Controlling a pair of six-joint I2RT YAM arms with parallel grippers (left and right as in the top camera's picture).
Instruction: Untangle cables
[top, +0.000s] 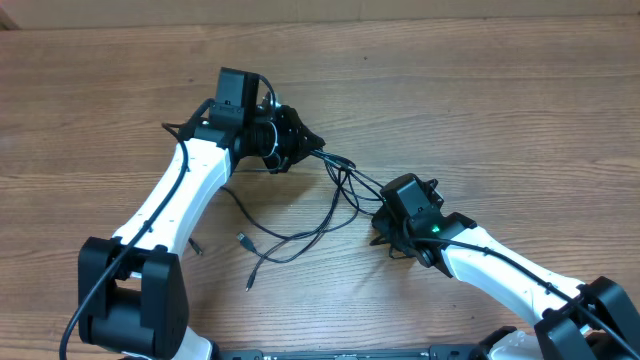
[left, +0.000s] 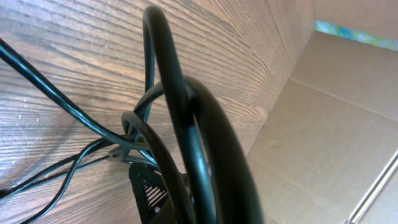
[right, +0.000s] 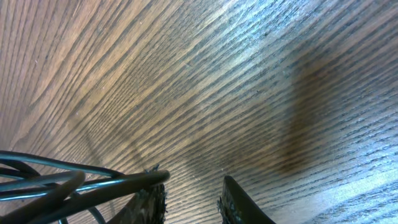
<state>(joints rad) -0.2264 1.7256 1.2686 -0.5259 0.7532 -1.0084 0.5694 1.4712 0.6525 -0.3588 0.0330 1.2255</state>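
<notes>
Thick black wire (left: 186, 124) loops close across the left wrist lens. Behind it the left gripper (top: 312, 146), far and left of centre, is pressed together on the cables (top: 342, 170). They stretch right to the right gripper (right: 193, 196), whose fingers stand slightly spread, strands lying against one. Loose plug ends trail nearer on the table (top: 500, 100).
</notes>
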